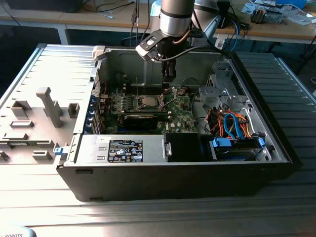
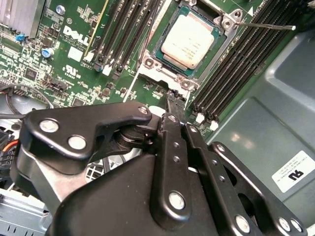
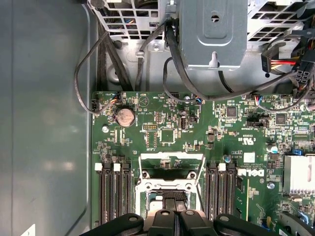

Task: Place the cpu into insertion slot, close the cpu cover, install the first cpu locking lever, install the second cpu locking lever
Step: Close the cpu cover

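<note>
An open computer case [image 1: 163,180] lies on the desk, its green circuit board [image 3: 128,137] facing up. Your tool [image 1: 169,75] hangs over the middle of the board, fingers pressed together with nothing seen between them.

In the second wrist view, the cpu [image 2: 189,39] lies flat inside the insertion slot [image 2: 165,72], silver top up. The cpu cover [image 3: 172,156] is open, tipped back on the far side of the hinge from the chip. The tool tip is just beside the cover's hinged end; whether it touches is not clear. One locking lever [image 2: 266,24], a thin wire, juts free past the slot's corner.

Risks, as a judgement:
- **Slipping off the cover:** it is thin and looks slick, so a clenched tip pushing on it may slide off. It could then strike the chip or the memory slots [image 2: 236,64] flanking it.
- **Uneven seating:** if the chip sits slightly askew, a closing cover would press it unevenly onto the contacts.
- **Trapped lever:** the free lever could be caught under the plate.
</note>
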{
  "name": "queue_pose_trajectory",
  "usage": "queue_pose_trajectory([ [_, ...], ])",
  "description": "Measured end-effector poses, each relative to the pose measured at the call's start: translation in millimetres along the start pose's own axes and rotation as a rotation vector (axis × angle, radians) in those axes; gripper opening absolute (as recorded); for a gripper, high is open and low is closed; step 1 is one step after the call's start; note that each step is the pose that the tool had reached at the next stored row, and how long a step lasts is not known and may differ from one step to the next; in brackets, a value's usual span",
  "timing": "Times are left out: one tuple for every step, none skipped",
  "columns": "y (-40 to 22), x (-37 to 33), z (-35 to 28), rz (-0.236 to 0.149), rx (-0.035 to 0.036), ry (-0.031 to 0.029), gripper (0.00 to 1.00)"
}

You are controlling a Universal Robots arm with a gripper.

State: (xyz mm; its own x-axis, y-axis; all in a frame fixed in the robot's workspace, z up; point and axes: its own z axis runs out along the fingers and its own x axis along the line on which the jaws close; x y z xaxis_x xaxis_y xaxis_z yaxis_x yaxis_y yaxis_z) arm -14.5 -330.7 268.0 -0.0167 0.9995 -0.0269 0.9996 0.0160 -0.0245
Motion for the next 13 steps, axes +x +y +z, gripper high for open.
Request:
queue_pose_trajectory([
  [0.1, 0.0, 0.0, 0.000, 0.0000, 0.0000, 0.11],
  [0.2, 0.0, 0.0, 0.000, 0.0000, 0.0000, 0.11],
  [0.2, 0.0, 0.0, 0.000, 0.0000, 0.0000, 0.11],
  [0.3, 0.0, 0.0, 0.000, 0.0000, 0.0000, 0.11],
  [0.4, 0.0, 0.0, 0.000, 0.0000, -0.0001, 0.11],
  [0.6, 0.0, 0.0, 0.000, 0.0000, 0.0000, 0.11],
  [1.2, 0.0, 0.0, 0.000, 0.0001, 0.0000, 0.11],
  [1.9, 0.0, -0.1, 0.000, 0.0001, 0.0000, 0.11],
  [2.6, 0.0, -0.1, 0.000, 0.0001, 0.0000, 0.11],
  [2.9, 0.0, -0.1, 0.000, 0.0001, 0.0000, 0.11],
  [3.0, 0.0, -0.1, 0.000, 0.0001, 0.0000, 0.11],
  [3.2, 0.0, -0.1, 0.000, 0.0002, -0.0001, 0.11],
  [3.3, 0.0, -0.1, 0.000, 0.0001, 0.0000, 0.11],
])
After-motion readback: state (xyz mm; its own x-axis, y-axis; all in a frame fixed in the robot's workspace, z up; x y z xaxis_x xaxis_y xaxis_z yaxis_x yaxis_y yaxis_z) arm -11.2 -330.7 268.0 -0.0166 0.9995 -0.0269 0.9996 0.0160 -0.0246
